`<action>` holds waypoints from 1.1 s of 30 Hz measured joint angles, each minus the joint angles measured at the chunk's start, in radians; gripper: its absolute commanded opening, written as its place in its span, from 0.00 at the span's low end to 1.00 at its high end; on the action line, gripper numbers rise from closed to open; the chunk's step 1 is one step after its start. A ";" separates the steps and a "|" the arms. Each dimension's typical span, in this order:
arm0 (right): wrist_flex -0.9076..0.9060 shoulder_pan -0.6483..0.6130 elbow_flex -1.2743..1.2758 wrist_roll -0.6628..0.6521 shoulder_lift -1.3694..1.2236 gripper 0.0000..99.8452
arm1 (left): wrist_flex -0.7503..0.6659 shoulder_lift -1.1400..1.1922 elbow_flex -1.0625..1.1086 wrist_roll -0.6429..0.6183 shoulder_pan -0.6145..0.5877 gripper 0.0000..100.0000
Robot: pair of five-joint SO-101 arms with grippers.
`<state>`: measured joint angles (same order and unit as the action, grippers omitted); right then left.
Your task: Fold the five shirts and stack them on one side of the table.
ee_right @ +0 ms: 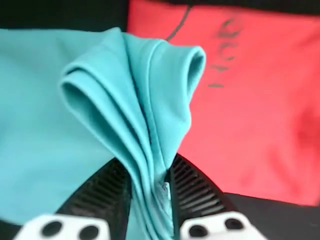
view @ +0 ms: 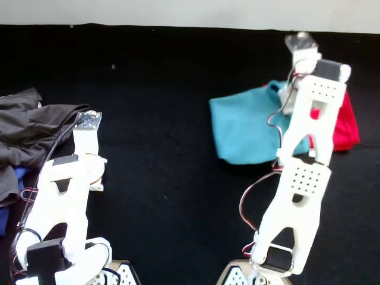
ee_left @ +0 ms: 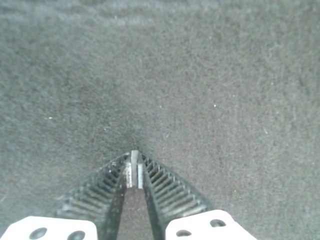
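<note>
The teal shirt [view: 246,130] lies on the right of the black surface [view: 160,119], its longer side running across, its right edge over the red shirt [view: 347,127]. The right pincer [ee_right: 147,167] grips a raised fold of the teal shirt. The left pincer [ee_left: 133,165] is closed on nothing over bare surface, beside the grey shirts [view: 29,127] heaped at the left edge.

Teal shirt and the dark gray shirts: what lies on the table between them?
Nothing but bare black table cover, as the high view shows. The left gripper sits beside the dark gray shirts, short of the teal shirt.
</note>
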<state>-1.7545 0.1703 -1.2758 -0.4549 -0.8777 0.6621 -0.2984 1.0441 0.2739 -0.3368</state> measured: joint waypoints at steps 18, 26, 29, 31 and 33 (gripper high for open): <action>0.192 0.204 -0.008 -0.258 0.018 0.01 | 0.000 0.000 0.000 0.000 0.000 0.01; 0.379 0.244 -0.006 -0.272 -0.149 0.01 | 0.000 0.000 0.000 0.000 0.000 0.01; 0.425 0.249 -0.006 -0.272 -0.161 0.01 | 0.000 0.000 0.000 0.000 0.000 0.01; 0.448 0.253 -0.006 -0.272 -0.163 0.01 | 0.000 0.000 0.000 0.000 0.000 0.01; 0.468 0.262 -0.006 -0.272 -0.163 0.01 | 0.000 0.000 0.000 0.000 0.000 0.01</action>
<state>-1.2866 0.4327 -1.2820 -0.7265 -1.0403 0.6621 -0.2984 1.0441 0.2739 -0.3368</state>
